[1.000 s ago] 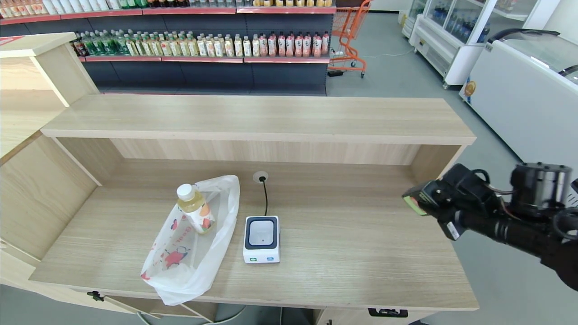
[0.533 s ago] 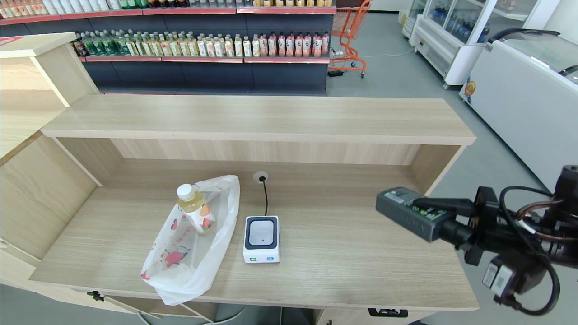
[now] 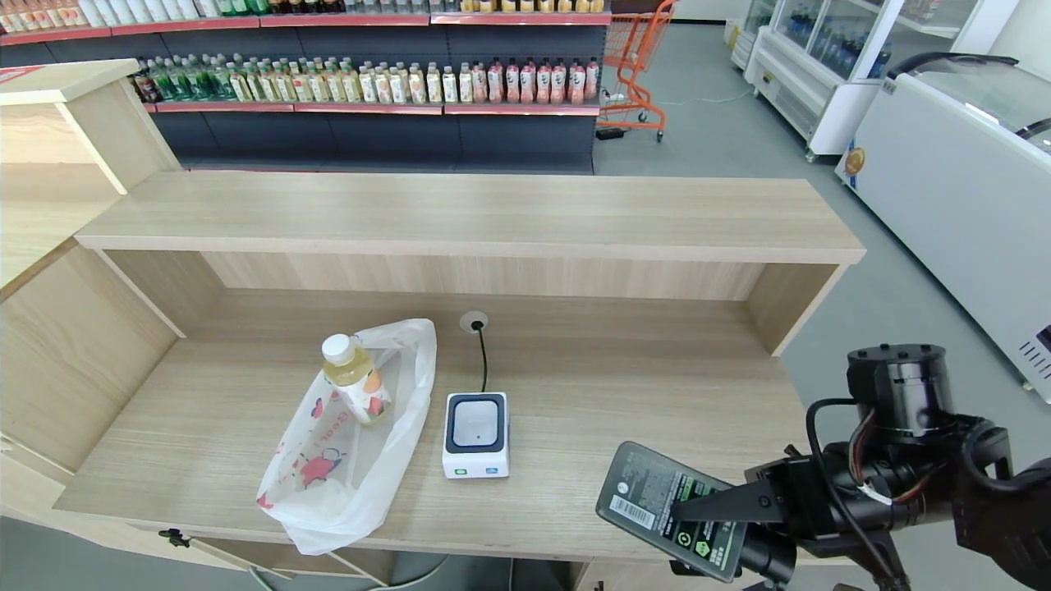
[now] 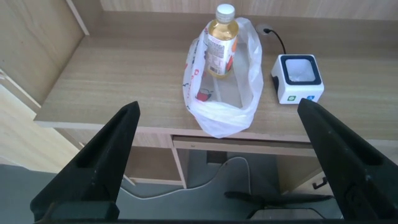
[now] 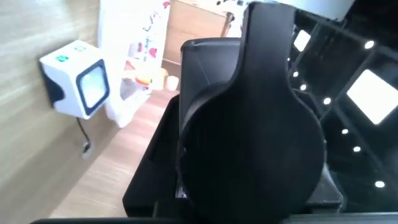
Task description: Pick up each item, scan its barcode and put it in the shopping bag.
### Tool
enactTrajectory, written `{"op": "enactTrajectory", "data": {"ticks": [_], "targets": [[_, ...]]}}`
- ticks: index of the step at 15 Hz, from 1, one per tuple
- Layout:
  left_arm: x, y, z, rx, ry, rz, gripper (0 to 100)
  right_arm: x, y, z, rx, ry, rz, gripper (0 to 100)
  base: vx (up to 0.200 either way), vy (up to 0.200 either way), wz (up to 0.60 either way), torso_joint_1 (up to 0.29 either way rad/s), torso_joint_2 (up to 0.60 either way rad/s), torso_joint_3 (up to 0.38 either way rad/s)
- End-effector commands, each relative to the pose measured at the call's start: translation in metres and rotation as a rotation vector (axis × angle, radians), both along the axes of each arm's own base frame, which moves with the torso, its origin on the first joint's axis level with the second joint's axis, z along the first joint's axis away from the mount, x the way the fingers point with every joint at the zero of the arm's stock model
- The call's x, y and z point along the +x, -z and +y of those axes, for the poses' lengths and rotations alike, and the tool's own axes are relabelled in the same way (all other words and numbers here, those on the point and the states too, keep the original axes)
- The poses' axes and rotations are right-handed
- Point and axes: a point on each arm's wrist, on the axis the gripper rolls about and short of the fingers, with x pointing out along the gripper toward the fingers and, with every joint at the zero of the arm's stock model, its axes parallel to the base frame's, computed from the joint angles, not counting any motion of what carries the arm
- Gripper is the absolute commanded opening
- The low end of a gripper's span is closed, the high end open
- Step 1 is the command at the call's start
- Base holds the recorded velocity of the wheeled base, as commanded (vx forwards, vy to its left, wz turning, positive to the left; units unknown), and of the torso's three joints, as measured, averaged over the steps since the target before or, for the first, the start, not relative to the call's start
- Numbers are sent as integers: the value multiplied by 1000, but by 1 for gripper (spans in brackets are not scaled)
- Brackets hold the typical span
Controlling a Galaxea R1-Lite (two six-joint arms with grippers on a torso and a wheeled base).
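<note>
Farthest left of the right end effector (image 3: 698,514), the shopping bag (image 3: 345,468) is laid on the surface (image 3: 616,386) with a bottle (image 3: 355,386) inside; the scanner (image 3: 475,433) is set between. A dark packet (image 3: 644,491) is clamped in that end effector, barcode (image 3: 634,510) upward, so it should be turned face-down over the scanner.

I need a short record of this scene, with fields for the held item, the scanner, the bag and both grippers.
held item: dark flat box, barcode side up
right gripper: shut on the box, above the counter's near edge
scanner: white, on the counter, right of the bag
bag: open, bottle inside
left gripper: open, empty
</note>
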Motion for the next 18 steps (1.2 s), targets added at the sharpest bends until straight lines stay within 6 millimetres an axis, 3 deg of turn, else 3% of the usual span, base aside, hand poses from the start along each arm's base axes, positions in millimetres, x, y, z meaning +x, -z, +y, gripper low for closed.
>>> {"op": "enactTrajectory", "data": {"ticks": [1, 7, 12, 18], "targets": [[0, 0, 0, 0, 0, -1, 100, 3, 2, 5, 24, -47, -29, 0, 0, 0, 0, 0, 0, 0], [0, 0, 0, 0, 0, -1, 100, 4, 3, 7, 31, -60, -34, 0, 0, 0, 0, 0, 0, 0], [0, 0, 0, 0, 0, -1, 100, 12, -1, 29, 44, -124, -62, 0, 0, 0, 0, 0, 0, 0], [0, 0, 0, 0, 0, -1, 100, 8, -5, 32, 50, -141, -74, 0, 0, 0, 0, 0, 0, 0]]}}
